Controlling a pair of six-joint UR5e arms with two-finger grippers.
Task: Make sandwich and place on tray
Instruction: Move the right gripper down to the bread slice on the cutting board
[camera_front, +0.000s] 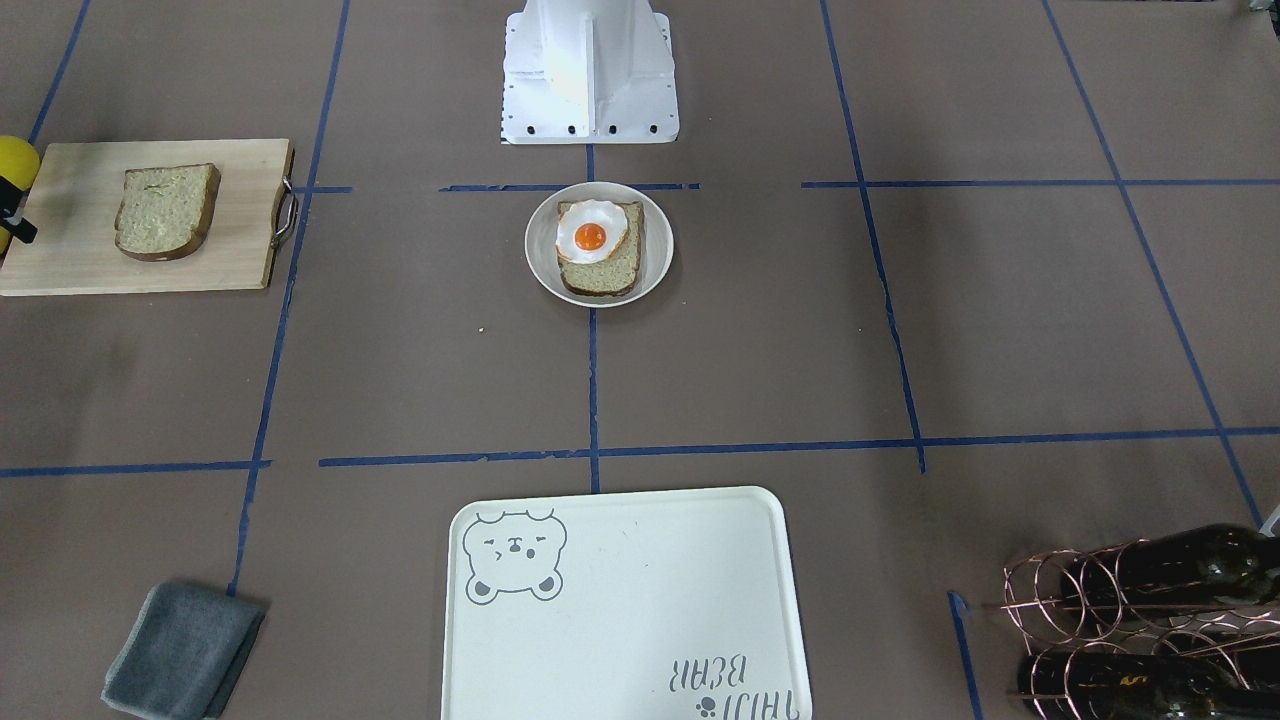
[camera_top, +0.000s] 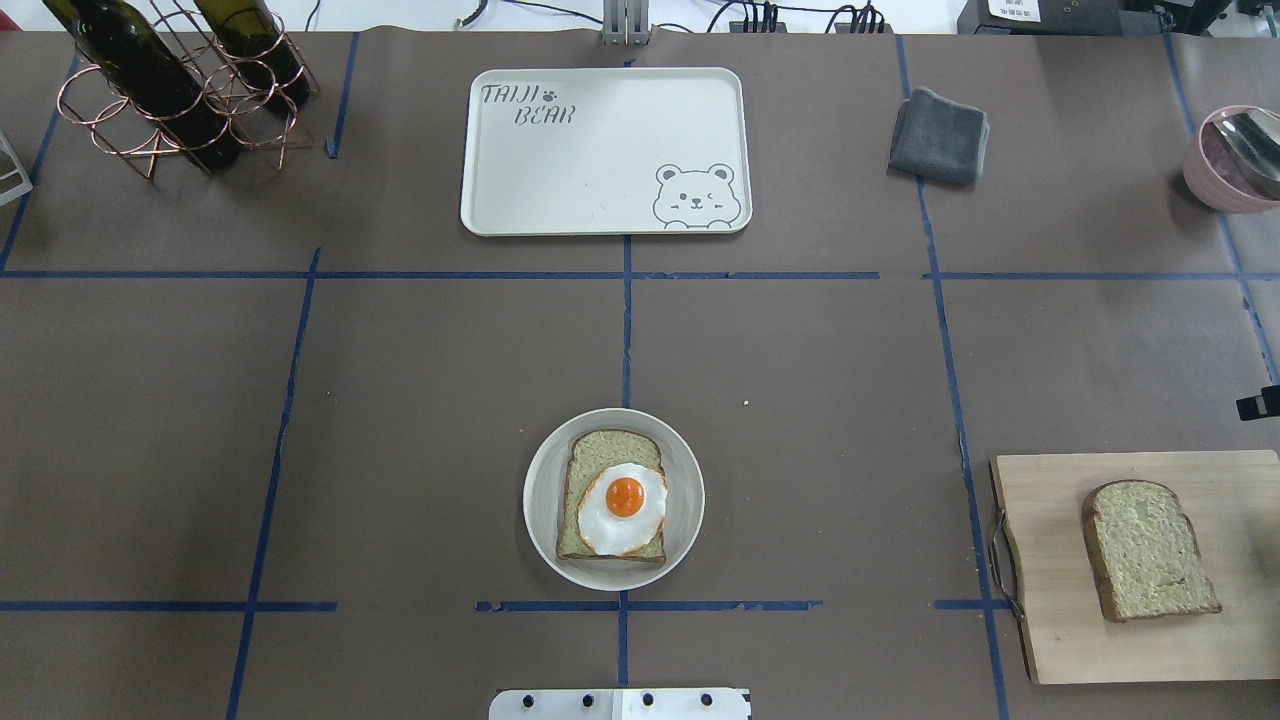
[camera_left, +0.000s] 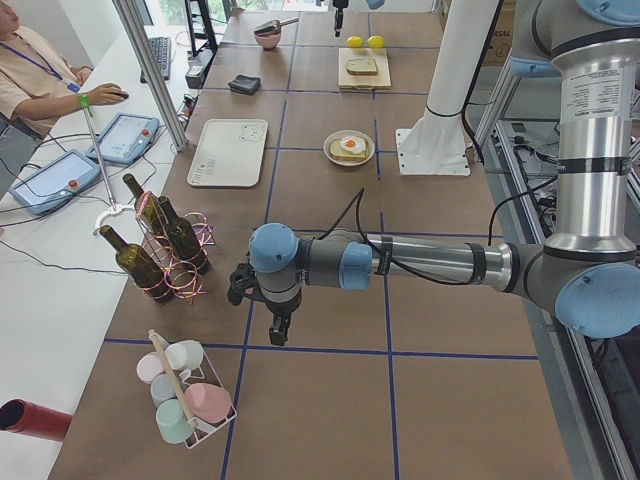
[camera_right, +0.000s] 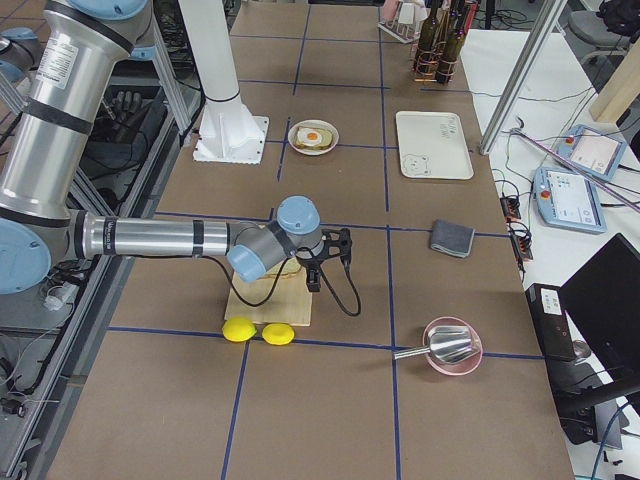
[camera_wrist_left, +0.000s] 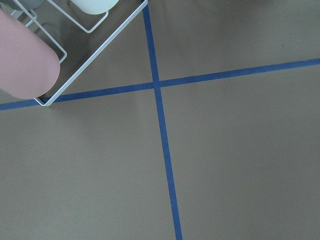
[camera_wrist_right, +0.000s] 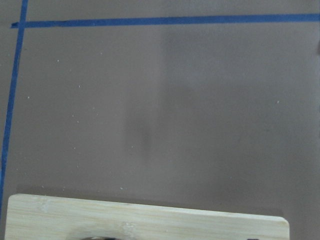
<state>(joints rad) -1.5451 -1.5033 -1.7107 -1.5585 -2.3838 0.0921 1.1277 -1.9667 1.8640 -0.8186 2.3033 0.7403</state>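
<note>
One bread slice (camera_top: 600, 455) lies on a round white plate (camera_top: 543, 470) near the robot's base, with the fried egg (camera_top: 622, 508) on top; both also show in the front view, bread (camera_front: 605, 270) and egg (camera_front: 590, 232). The second slice (camera_top: 1148, 548) lies on a wooden cutting board (camera_top: 1050, 620) at the robot's right. The bear tray (camera_top: 600, 150) is bare at the far middle. My right gripper (camera_right: 330, 262) hovers by the board's far edge. My left gripper (camera_left: 280, 328) hangs over bare table far to the left. The right one is open; I cannot tell whether the left is open or shut.
A copper rack with wine bottles (camera_top: 170, 90) stands far left. A grey cloth (camera_top: 938, 135) and a pink bowl with a scoop (camera_top: 1235, 155) are far right. Two lemons (camera_right: 258, 331) lie beside the board. A wire rack of cups (camera_left: 185, 395) stands near my left gripper.
</note>
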